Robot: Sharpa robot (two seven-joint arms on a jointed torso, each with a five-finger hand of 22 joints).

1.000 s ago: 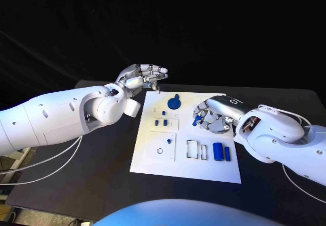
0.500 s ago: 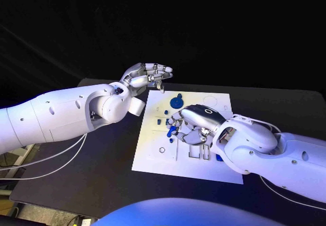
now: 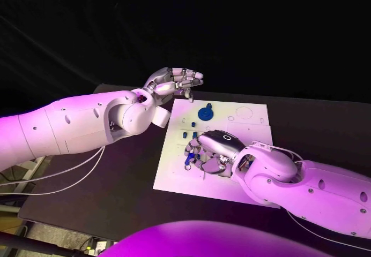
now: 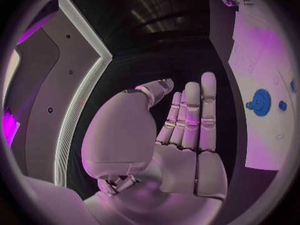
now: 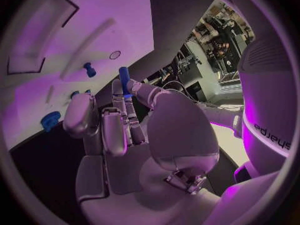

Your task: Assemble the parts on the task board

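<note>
From the head camera, I am seeing the white task board (image 3: pixel 174 176) lying in the middle of the black table (image 3: pixel 325 123). My left hand (image 3: pixel 171 83) is hovering just off the board's far corner at about 11 o'clock from the board's centre, its fingers curled loosely inward with nothing between them. My right hand (image 3: pixel 207 155) is sitting over the board's centre, palm down, and it is pinching a small blue peg (image 3: pixel 190 157) between thumb and a finger at the hand's 9 o'clock side. A blue round gear piece (image 3: pixel 206 113) is lying on the board at about 12 o'clock from that hand, and a small blue pin (image 3: pixel 192 124) is standing just below the gear piece.

In the left wrist camera, I am seeing the left hand (image 4: pixel 181 130) with its fingers straight and pressed side by side, the thumb bent across in front of them, holding nothing. The task board (image 4: pixel 265 70) is sitting beyond it, carrying the blue round gear piece (image 4: pixel 259 102).

In the right wrist camera, I am seeing the right hand (image 5: pixel 125 135) with its thumb and a finger clamped on the blue peg (image 5: pixel 124 79), which is sticking up past the fingertips. The task board (image 5: pixel 119 10) is lying beyond, with a blue stud (image 5: pixel 89 69) standing on it close to the peg.
</note>
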